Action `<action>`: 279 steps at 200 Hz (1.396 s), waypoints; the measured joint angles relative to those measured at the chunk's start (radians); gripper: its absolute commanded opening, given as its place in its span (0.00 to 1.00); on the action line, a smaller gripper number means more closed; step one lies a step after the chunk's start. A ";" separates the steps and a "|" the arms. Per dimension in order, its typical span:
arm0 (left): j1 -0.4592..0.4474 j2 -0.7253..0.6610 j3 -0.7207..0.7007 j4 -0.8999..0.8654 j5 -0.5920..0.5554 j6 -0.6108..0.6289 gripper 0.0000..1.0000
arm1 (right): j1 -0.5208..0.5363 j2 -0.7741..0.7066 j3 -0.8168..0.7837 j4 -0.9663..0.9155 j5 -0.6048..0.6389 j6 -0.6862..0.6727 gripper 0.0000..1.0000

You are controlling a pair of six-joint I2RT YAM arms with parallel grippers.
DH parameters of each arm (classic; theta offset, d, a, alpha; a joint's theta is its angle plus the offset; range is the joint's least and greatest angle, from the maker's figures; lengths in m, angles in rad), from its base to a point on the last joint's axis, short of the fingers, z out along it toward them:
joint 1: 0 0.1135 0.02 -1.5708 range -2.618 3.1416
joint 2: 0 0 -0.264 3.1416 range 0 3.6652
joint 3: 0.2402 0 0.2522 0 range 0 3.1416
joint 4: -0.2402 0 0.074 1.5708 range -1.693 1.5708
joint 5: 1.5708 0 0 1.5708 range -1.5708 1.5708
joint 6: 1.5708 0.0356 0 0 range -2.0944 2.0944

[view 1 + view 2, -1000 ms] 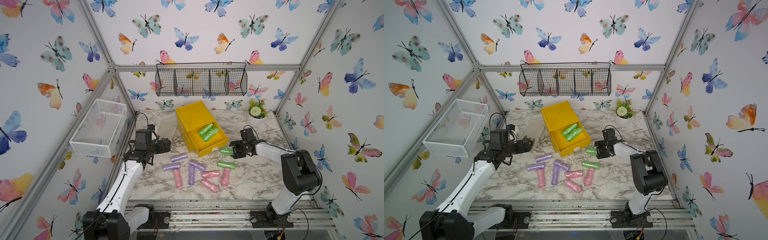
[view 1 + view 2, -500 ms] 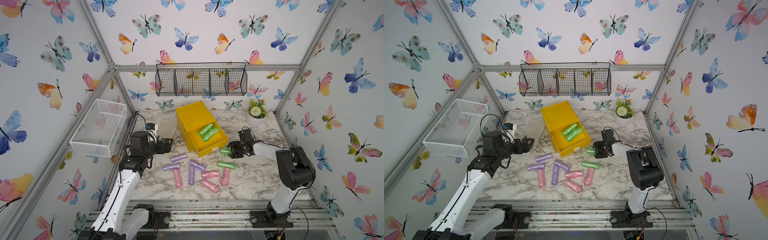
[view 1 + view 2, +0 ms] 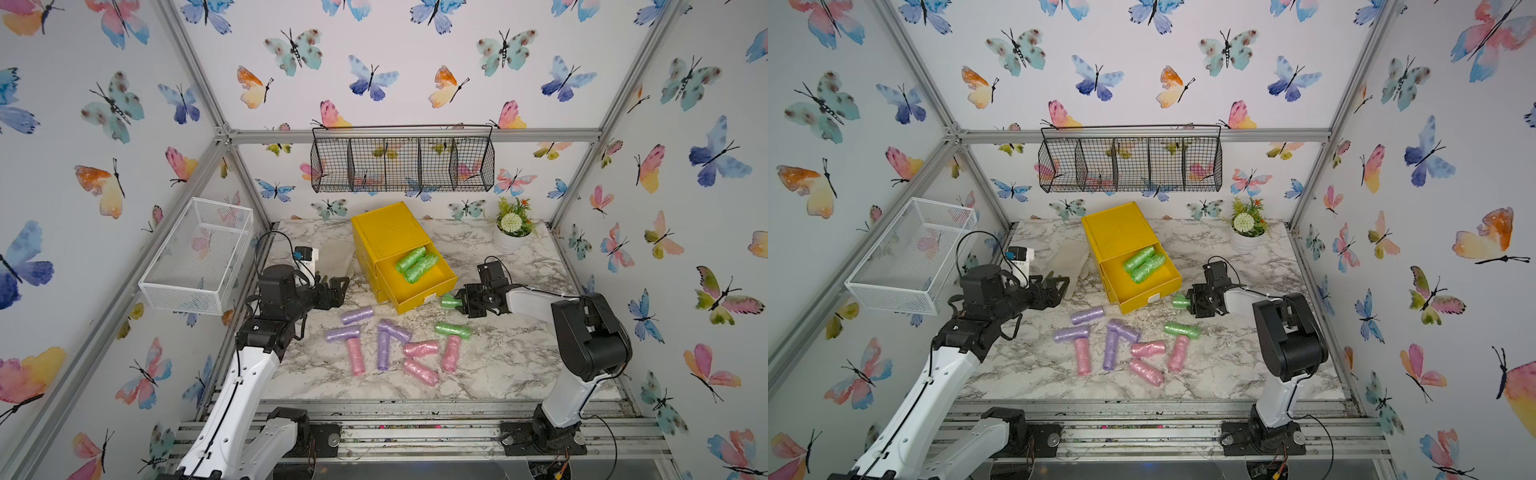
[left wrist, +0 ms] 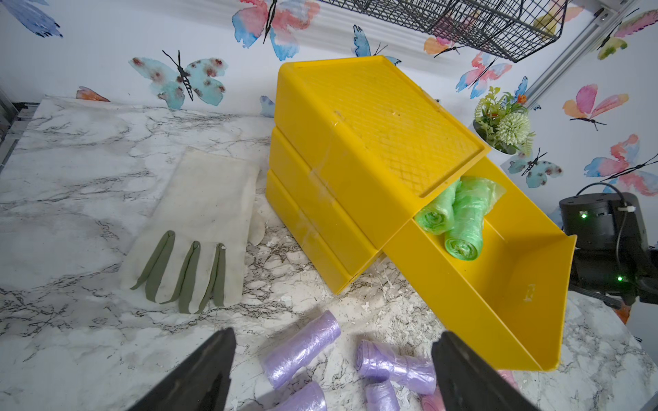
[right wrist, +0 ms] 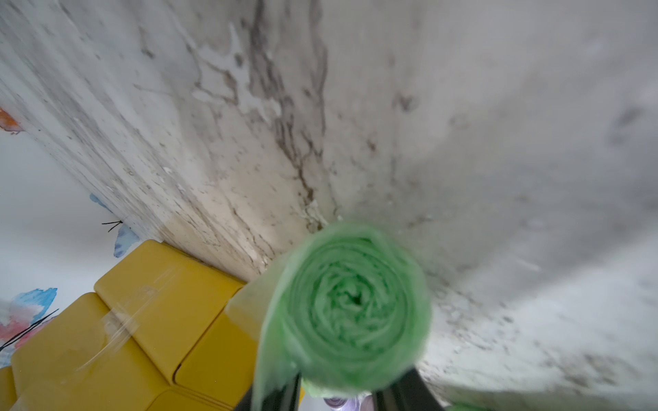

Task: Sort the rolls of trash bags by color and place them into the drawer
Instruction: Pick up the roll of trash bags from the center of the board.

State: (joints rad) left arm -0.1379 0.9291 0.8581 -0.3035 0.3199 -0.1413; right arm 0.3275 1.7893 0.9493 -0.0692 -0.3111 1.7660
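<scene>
A green roll (image 3: pixel 449 300) is gripped by the right gripper (image 3: pixel 458 301), whose jaws are closed around it, just beside the front corner of the open drawer (image 3: pixel 411 303). In the right wrist view the roll's coiled end is seen between the fingers (image 5: pixel 402 391). At least two stored rolls (image 3: pixel 415 264), all green, are already laid inside the drawer. One loose green roll (image 3: pixel 453 330) is left on the table in front of the drawer. Four purple rolls (image 3: pixel 383 351) and four pink rolls (image 3: pixel 420 372) are scattered there too, none sorted. The left gripper (image 3: pixel 340 286) is held wide open and empty, across the drawer from the right gripper. Green is judged nearly finished; roughly a quarter of the task is judged done.
</scene>
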 measured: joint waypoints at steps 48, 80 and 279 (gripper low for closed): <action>-0.001 0.000 0.000 0.000 0.000 0.001 0.91 | 0.000 -0.059 -0.029 -0.013 0.038 -0.014 0.31; -0.001 -0.002 0.000 0.000 -0.004 0.002 0.92 | 0.000 -0.144 -0.029 -0.036 0.090 -0.056 0.31; -0.008 -0.009 0.000 0.000 -0.033 0.002 0.92 | 0.000 -0.614 -0.019 -0.322 0.432 -0.618 0.27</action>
State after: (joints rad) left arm -0.1463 0.9199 0.8581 -0.3035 0.2867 -0.1390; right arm 0.3275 1.1755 0.9298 -0.3916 0.1207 1.1481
